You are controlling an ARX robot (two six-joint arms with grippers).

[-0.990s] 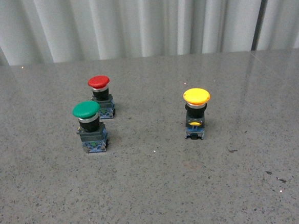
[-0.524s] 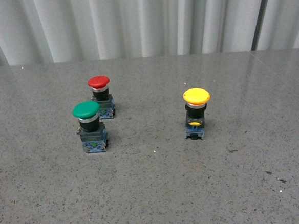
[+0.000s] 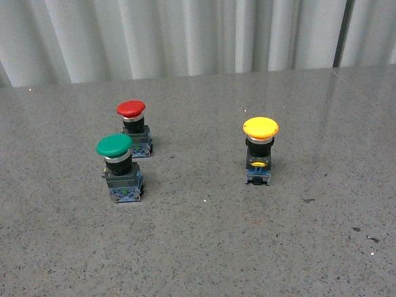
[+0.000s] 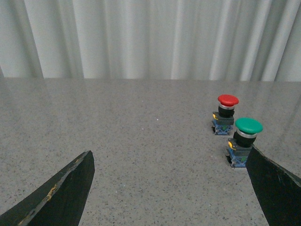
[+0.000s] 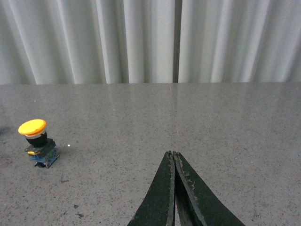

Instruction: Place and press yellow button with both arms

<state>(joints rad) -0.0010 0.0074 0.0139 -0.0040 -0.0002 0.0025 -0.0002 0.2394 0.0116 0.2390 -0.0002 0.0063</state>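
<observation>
The yellow button [image 3: 261,149] stands upright on the grey table, right of centre in the front view; it also shows in the right wrist view [image 5: 35,141]. Neither arm shows in the front view. My left gripper [image 4: 170,162] is open and empty above the table; its two black fingers [image 4: 61,193] spread wide, with the green button close to one of them. My right gripper [image 5: 172,154] is shut and empty, its fingertips pressed together, well apart from the yellow button.
A green-capped button [image 3: 120,166] and a red-capped button [image 3: 134,128] stand close together left of centre; both show in the left wrist view, green [image 4: 244,139] and red [image 4: 225,113]. A pleated white curtain [image 3: 176,28] backs the table's far edge.
</observation>
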